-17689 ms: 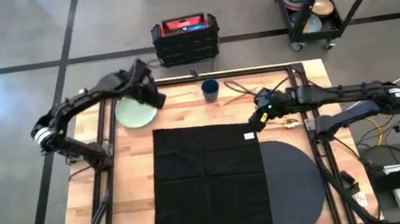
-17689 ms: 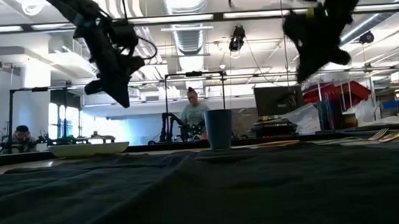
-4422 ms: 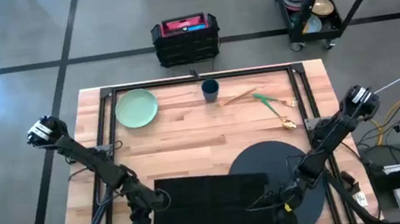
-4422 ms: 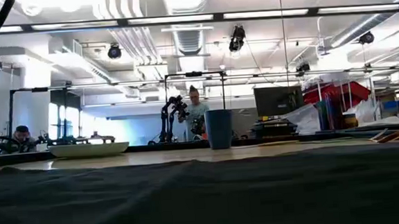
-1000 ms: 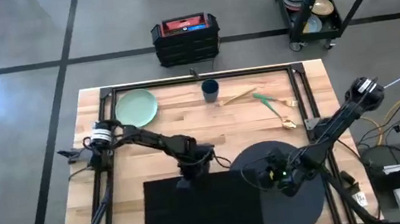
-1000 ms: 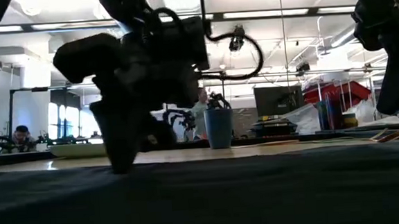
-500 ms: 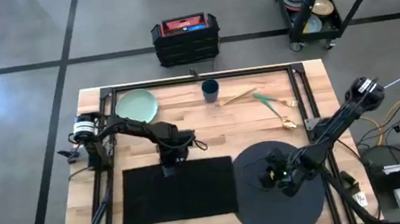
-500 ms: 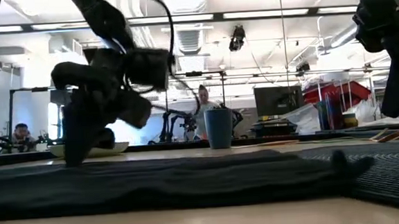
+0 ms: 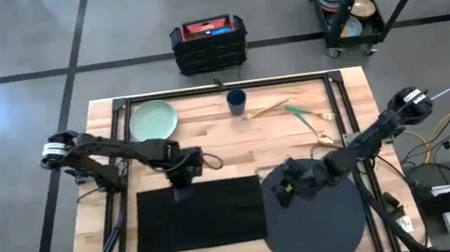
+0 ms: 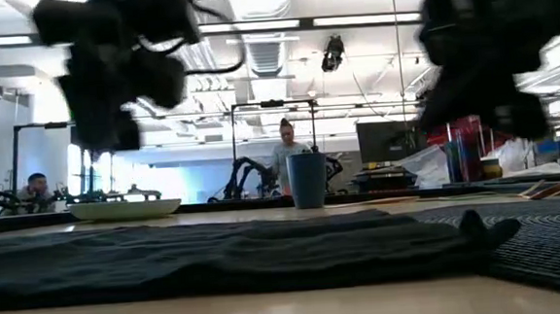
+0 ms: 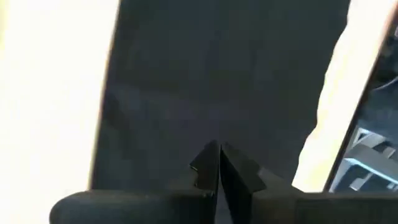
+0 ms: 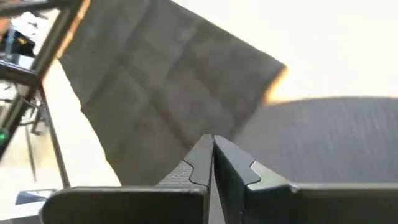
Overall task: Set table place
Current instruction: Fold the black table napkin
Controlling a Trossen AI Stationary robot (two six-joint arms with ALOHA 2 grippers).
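"Why is the table (image 9: 218,140) laid like that?"

"The black napkin (image 9: 202,217) lies flat just left of the grey placemat (image 9: 318,218), so the plate (image 9: 153,120), cup (image 9: 236,100) and cutlery (image 9: 297,114) at the far edge can come next, I think."

"And the grippers?"

"The left gripper (image 9: 182,183) hangs above the napkin's far edge and the right gripper above the placemat, fingers pressed together, holding nothing."

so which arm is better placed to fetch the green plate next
Left, probably. The left gripper hangs by the napkin's far edge, on the plate's side; the right gripper is over the placemat, farther off.
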